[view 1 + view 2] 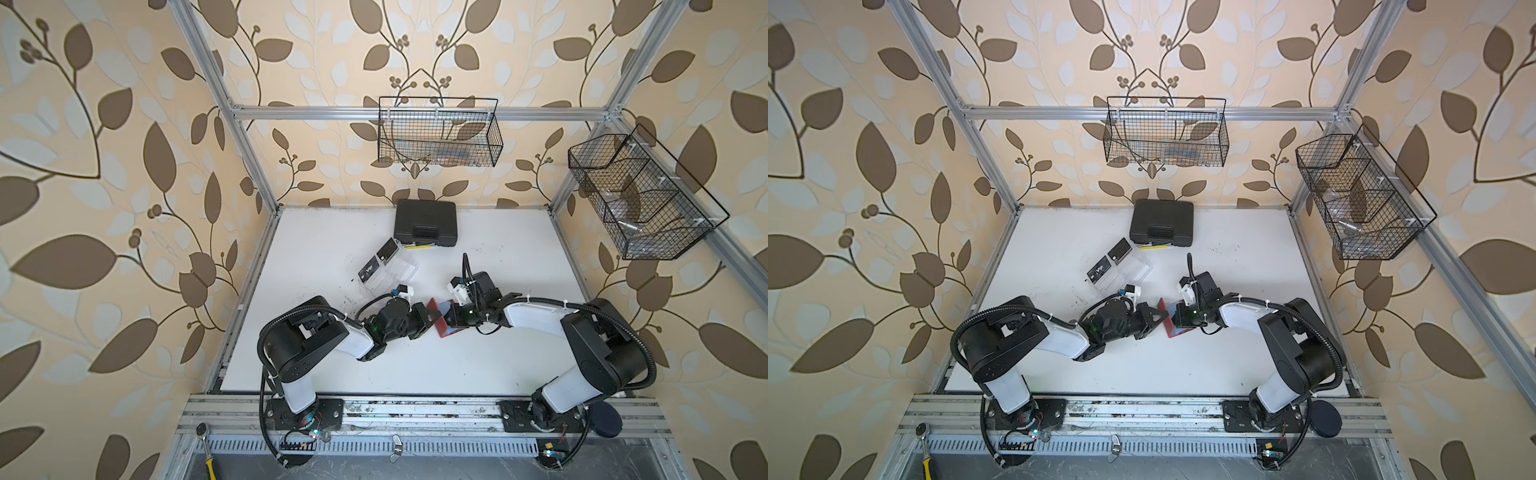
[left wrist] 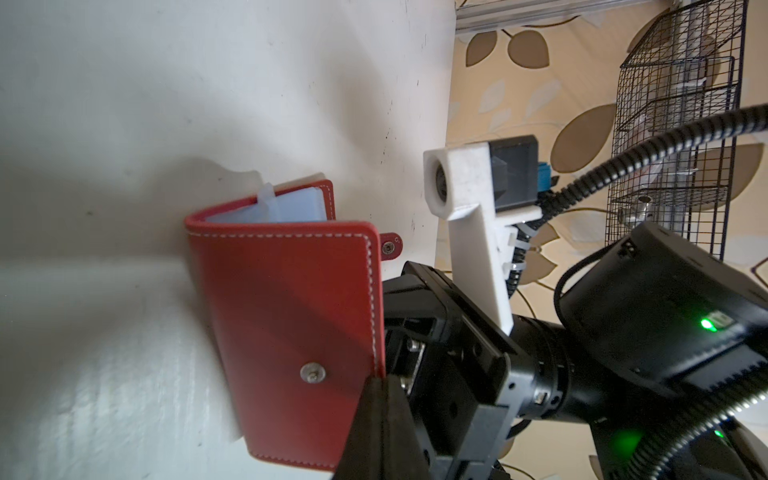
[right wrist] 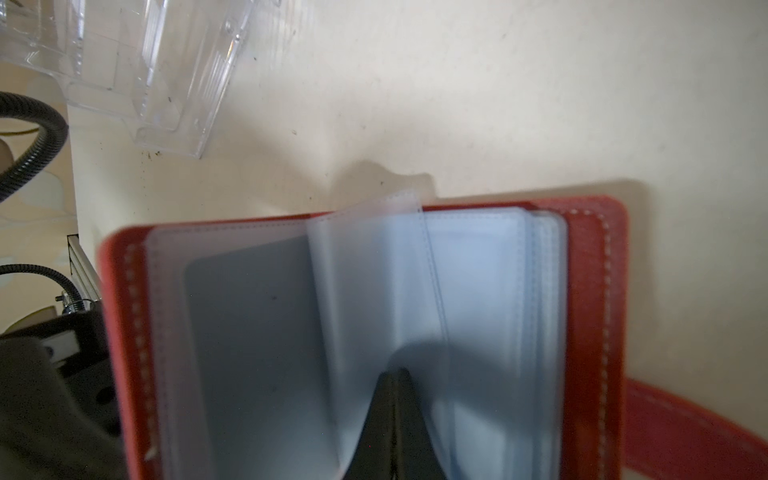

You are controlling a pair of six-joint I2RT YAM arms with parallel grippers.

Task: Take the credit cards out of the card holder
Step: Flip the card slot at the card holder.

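Red leather sits at the middle of the white table [image 1: 415, 365]: the card holder [image 1: 434, 308] is held open like a book between the two arms, likely so that its leaves fan apart and can be reached. On its 9 o'clock side the left gripper [image 2: 376, 388] has its jaws closed on the edge of the stitched cover, which appears to steady it. From 3 o'clock the right gripper [image 3: 392, 376] is closed too, its tips nipping one of the clear sleeves [image 3: 374, 270], probably to turn a leaf. A grey patch [image 3: 249, 332] shows through the sleeve against the cover; whether it is a card cannot be told. Farther off, at 11 o'clock, two black credit cards [image 1: 369, 272] lie in the acrylic tray [image 1: 405, 266], already out. At 12 o'clock sits a black case [image 1: 424, 222].
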